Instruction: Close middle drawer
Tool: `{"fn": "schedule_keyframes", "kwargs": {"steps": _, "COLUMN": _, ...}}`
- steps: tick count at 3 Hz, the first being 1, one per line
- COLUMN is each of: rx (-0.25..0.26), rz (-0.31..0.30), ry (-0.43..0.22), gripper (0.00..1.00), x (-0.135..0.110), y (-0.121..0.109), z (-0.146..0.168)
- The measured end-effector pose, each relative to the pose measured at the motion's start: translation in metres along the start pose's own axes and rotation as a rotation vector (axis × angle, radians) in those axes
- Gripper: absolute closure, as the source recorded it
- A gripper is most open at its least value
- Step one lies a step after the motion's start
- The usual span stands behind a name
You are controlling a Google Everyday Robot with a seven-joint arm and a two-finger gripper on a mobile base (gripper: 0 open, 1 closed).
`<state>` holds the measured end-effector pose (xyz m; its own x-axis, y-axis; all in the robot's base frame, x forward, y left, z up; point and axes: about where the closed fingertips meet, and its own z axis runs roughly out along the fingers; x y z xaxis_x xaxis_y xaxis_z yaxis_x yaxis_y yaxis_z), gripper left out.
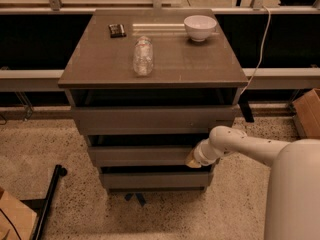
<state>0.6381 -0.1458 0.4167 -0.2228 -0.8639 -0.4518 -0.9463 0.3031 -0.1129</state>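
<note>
Reaching in from the lower right, the robot's white arm holds its gripper at the right end of the middle drawer, the tan tip touching or all but touching the plain, flat front. Whether that tip is spread or pressed together cannot be told from this angle. The middle drawer is the second of three in a grey-brown cabinet. It sits below the taller top drawer, whose front stands well forward under the cabinet's top, and above the lowest drawer, nearest the speckled floor. A dark strip of shadow shows above the middle drawer's front, and another below it. On the cabinet's top a clear plastic bottle lies on its side near the middle, a white bowl stands upright at the back right, and a small dark flat object rests at the back left, each well apart from the others. A white cable hangs to the right of the cabinet, a cardboard box sits at the right edge, more cardboard lies at the lower left with a black bar on the floor beside it, and the robot's pale body fills the lower right corner
</note>
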Motion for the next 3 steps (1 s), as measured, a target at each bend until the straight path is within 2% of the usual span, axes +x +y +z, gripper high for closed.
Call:
{"fn": "schedule_keyframes", "kwargs": {"steps": 2, "rx": -0.008, "rz": 0.0, "ry": 0.0, "gripper": 0.37, "x": -0.0002, "y": 0.0032, "z": 0.0038}}
{"fn": "schedule_keyframes", "kwargs": {"steps": 3, "rx": -0.013, "rz": -0.001, "ry": 0.0, "gripper": 0.06, "x": -0.0005, "y": 0.0054, "z": 0.0065}}
